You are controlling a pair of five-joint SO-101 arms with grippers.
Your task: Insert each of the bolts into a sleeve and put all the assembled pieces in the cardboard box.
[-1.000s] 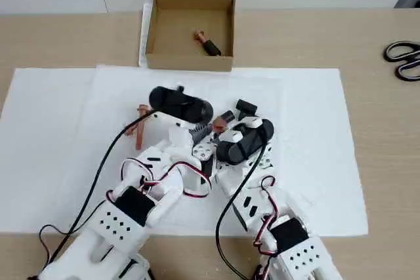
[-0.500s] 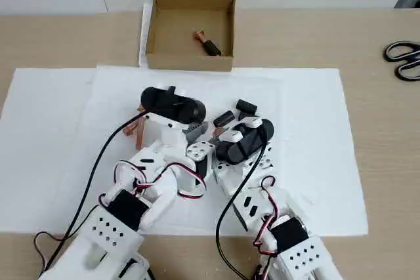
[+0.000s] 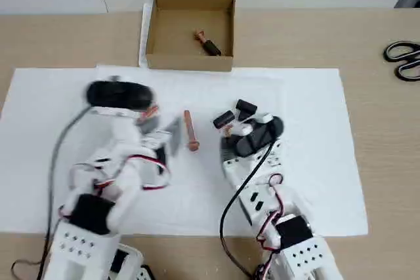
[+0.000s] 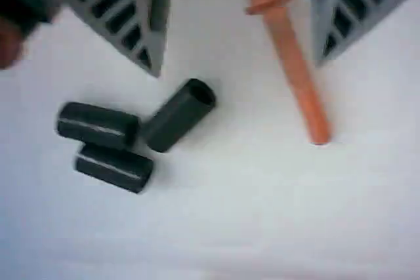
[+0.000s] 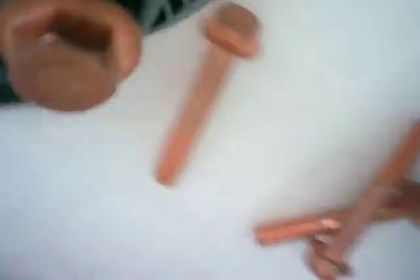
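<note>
Tabletop [image 3: 65,37] lies under a white paper sheet [image 3: 315,162]. Just beyond the sheet, the cardboard box [image 3: 152,31] holds one bolt-and-sleeve piece [image 3: 209,45]. Scissors [image 3: 401,60] rest on bare wood, well apart. On the sheet, the left gripper [image 4: 236,63] stands wide open over a loose bolt [image 4: 292,63], with three sleeves [image 4: 178,115] lying close together nearby. The right gripper [image 3: 228,132] is clamped on another bolt [image 5: 69,50], beside those sleeves.

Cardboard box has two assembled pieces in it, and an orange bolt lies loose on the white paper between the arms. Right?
Not quite: the high view shows the brown cardboard box holding one assembled piece, an orange bolt in a black sleeve, not two. The loose orange bolt does lie on the white paper between the arms.
</note>
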